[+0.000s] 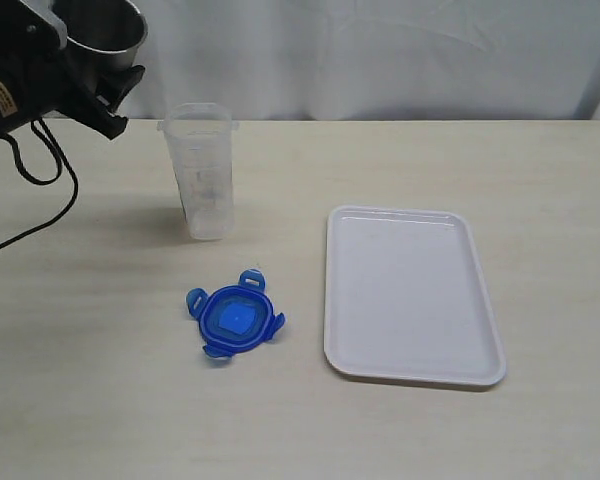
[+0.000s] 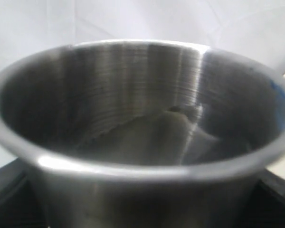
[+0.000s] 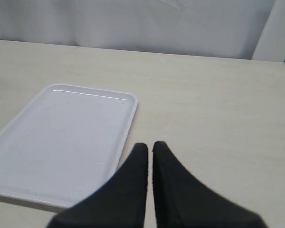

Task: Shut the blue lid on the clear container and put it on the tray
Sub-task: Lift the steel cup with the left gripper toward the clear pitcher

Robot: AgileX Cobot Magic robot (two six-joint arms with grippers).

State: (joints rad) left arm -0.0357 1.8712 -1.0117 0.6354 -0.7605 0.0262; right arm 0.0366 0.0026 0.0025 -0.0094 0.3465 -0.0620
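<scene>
Gripping the steel cup [image 1: 107, 28], the left gripper [image 1: 98, 80] hangs far left. The clear container [image 1: 205, 170] stands upright, probably light, slick and tippy. The blue lid [image 1: 235, 318] lies flat just before it, best pinched at its rim. Rightward sits the tray [image 1: 410, 295]; the right gripper [image 3: 149, 149] has jaws nearly together, holding nothing.

Container [image 1: 202, 170] stands on table [image 1: 100, 400], upper centre-left of frame. Lid [image 1: 235, 317] lies flat below it, apart, lower centre-left. Tray [image 1: 410, 290] sits right of both, centre-right. Steel cup [image 1: 105, 25] in top-left corner, up-left of container.
</scene>
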